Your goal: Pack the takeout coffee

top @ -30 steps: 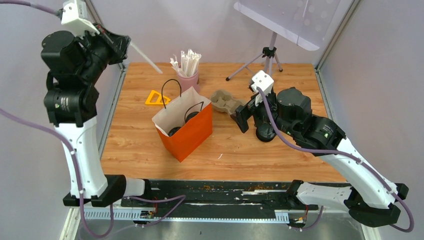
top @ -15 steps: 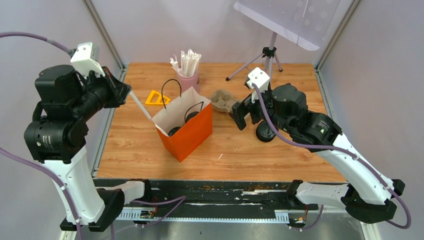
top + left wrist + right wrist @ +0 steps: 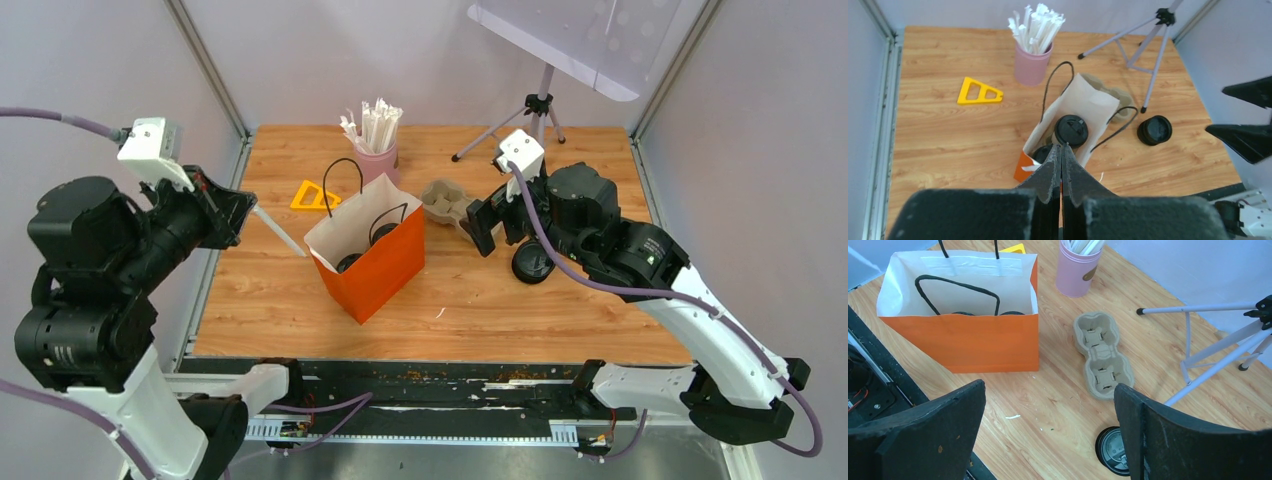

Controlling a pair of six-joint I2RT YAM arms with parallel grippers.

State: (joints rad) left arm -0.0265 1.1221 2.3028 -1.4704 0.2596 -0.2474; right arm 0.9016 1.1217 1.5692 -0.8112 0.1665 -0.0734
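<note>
The takeout coffee stands inside the open orange paper bag (image 3: 385, 270): two cups of which mainly the black lids show, one (image 3: 1071, 130) farther in and one (image 3: 1043, 153) nearer, also seen from above (image 3: 383, 232) (image 3: 349, 262). My left gripper (image 3: 243, 204) hangs left of the bag, shut on a thin white stick (image 3: 282, 232) whose tip points at the bag's left rim. In the left wrist view its fingers (image 3: 1053, 167) are pressed together above the bag. My right gripper (image 3: 1048, 390) stands wide open and holds nothing, over the table right of the bag.
A cardboard cup carrier (image 3: 447, 202) lies right of the bag, and a loose black lid (image 3: 533, 263) lies beside it under the right wrist. A pink cup of white sticks (image 3: 378, 160), a yellow triangle (image 3: 313, 196) and a tripod (image 3: 538, 110) stand behind.
The left arm has come down and forward with the white stick, bringing its tip close to the bag. The right gripper has barely moved.
</note>
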